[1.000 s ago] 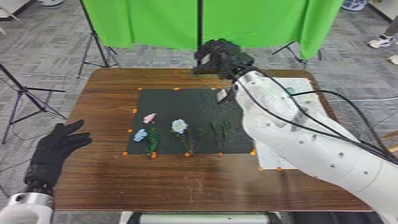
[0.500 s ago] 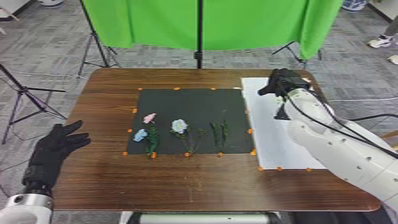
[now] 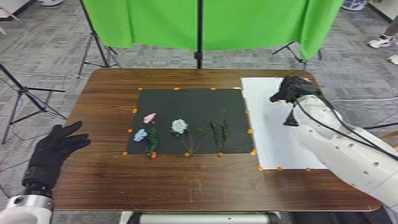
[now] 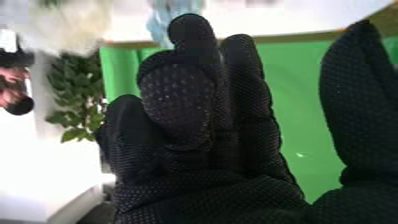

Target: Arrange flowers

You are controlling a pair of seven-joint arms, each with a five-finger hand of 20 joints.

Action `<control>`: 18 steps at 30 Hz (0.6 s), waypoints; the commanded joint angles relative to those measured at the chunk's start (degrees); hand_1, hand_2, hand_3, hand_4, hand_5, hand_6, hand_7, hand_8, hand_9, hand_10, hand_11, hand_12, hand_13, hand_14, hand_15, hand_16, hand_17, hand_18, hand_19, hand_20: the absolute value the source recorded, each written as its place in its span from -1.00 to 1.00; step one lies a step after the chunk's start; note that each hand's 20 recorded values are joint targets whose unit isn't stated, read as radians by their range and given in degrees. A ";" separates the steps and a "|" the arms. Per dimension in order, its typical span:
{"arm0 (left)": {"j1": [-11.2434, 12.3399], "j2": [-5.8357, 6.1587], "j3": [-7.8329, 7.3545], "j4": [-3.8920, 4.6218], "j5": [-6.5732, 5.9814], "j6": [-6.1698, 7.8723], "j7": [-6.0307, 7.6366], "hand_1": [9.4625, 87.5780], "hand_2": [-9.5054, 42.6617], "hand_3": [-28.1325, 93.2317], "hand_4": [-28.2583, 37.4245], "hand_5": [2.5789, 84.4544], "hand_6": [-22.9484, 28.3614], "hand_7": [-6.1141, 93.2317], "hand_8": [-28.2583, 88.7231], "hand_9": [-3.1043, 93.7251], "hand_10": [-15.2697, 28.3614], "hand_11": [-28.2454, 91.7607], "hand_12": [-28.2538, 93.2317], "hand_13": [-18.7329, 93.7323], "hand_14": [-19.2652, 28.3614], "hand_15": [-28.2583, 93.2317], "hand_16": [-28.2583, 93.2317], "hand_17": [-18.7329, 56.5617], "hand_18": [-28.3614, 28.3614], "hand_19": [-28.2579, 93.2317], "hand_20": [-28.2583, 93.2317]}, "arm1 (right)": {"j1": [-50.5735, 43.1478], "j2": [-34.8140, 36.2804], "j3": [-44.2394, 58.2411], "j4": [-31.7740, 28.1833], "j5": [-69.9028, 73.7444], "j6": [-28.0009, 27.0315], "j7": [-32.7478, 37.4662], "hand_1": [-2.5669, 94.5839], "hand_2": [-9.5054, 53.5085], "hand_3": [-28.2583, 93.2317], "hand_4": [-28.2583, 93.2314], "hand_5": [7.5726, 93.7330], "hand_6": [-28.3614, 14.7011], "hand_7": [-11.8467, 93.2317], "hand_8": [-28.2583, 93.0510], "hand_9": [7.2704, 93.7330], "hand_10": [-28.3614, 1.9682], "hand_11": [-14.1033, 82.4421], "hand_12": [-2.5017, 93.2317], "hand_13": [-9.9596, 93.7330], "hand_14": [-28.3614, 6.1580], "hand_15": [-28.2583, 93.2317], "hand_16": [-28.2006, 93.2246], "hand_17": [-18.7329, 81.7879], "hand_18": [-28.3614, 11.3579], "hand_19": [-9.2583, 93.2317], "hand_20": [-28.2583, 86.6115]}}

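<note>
Several flowers are laid on a black mat (image 3: 178, 100) on a brown table (image 3: 178, 185): a pink flower (image 3: 149, 118), a blue flower (image 3: 140, 135) and a pale flower (image 3: 179, 126), with green sprigs (image 3: 224, 131) to the right. All look light and soft-headed, with thin stems that would probably bend; petals could be crushed, so each is best pinched partway down its stem. The pink and blue heads lie near each other beside leafy green, so a neighbour could be dragged along.

The right hand (image 3: 293, 90) is held above the far part of a white sheet (image 3: 275, 137), well apart from the flowers. In the wrist view its fingers are curled inward and close together, the thumb set apart, with nothing seen gripped. The left hand (image 3: 59, 147) is held at the table's left edge, fingers loosely spread. Orange marks (image 3: 187, 155) border the mat, and no obstacle is seen above the flowers.
</note>
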 commanded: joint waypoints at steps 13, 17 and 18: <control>1.29 -1.15 -0.07 -0.21 0.21 0.23 -0.30 -0.83 0.36 0.42 -1.00 0.05 0.14 -0.72 -0.62 0.08 0.48 -0.23 -0.40 0.07 0.68 -0.16 -0.60 -0.26 0.54 -0.22 -0.26 | -1.69 -0.55 -6.08 4.14 -2.55 26.85 -1.85 0.37 -1.00 0.38 -0.91 0.67 0.43 -0.33 -0.47 0.98 0.39 -0.48 -0.03 1.00 0.65 0.41 0.02 0.69 -0.18 1.00 0.31; 1.34 -0.86 -0.19 -0.25 0.16 0.15 -0.61 -0.83 0.36 0.42 -1.00 0.05 0.15 -0.72 -0.62 0.08 0.48 -0.23 -0.40 0.07 0.68 -0.16 -0.60 -0.26 0.54 -0.22 -0.26 | -1.93 0.51 -2.37 -1.05 -2.14 28.07 -1.22 0.38 -1.00 0.40 -0.90 0.70 0.40 -0.33 -0.46 0.99 0.39 -0.48 -0.03 1.00 0.66 0.42 0.01 0.69 -0.18 1.00 0.32; 1.43 -0.85 -0.25 -0.28 0.14 0.17 -0.63 -0.83 0.36 0.43 -1.00 0.05 0.15 -0.72 -0.62 0.09 0.48 -0.23 -0.40 0.07 0.68 -0.16 -0.60 -0.26 0.54 -0.22 -0.26 | -1.98 0.79 -1.46 -2.81 -1.79 27.44 -1.22 0.38 -1.00 0.40 -0.90 0.70 0.39 -0.33 -0.46 0.99 0.39 -0.48 -0.03 1.00 0.65 0.42 0.00 0.69 -0.18 1.00 0.32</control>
